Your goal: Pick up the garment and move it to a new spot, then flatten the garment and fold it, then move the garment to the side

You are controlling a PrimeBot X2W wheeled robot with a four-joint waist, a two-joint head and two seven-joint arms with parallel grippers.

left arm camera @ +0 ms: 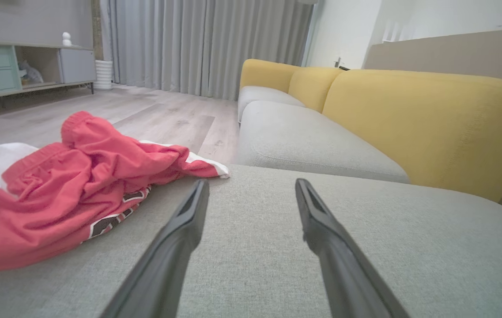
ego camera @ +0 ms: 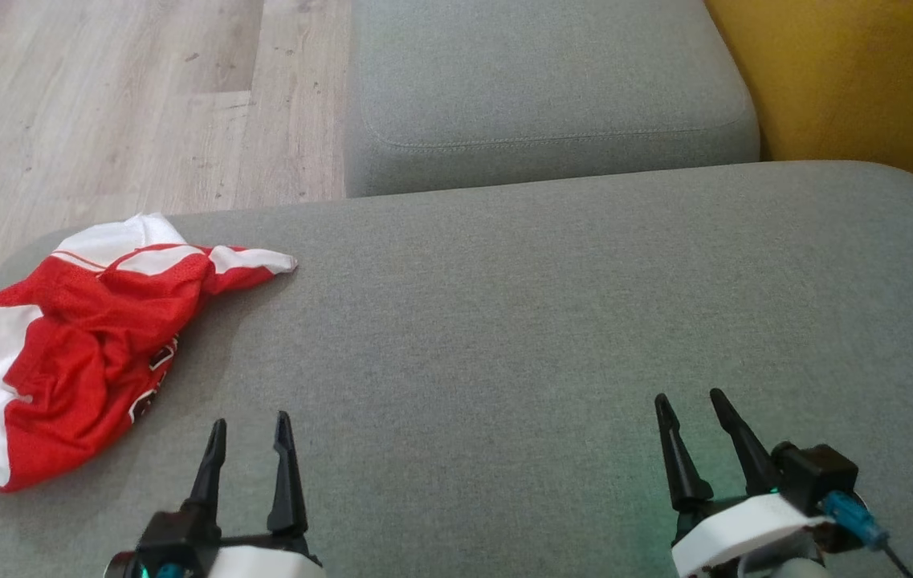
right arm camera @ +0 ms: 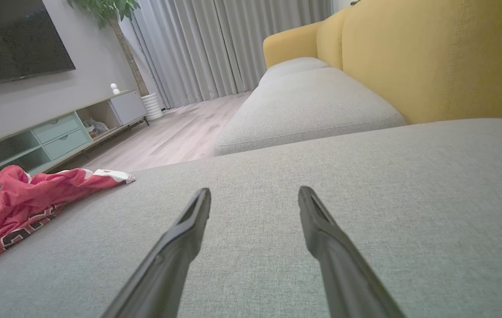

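Left pincer (ego camera: 251, 417): you have it spread wide and empty, low over the near edge of the sofa seat (ego camera: 504, 321), just beside the garment (ego camera: 63, 353).
Right pincer (ego camera: 689, 395): also spread and empty, well apart from the cloth, toward the near right.
Garment place: along the seat's left edge, up toward the far left corner.
Risk, slip: pinch only the top fold and the bunched layers will likely slide out as you lift.
Risk, drop: a pull leftward could drag it onto the wood floor (ego camera: 103, 104).
Garment look: red mesh, white panels, dark lettering, crumpled, one white-tipped corner pointing inward.
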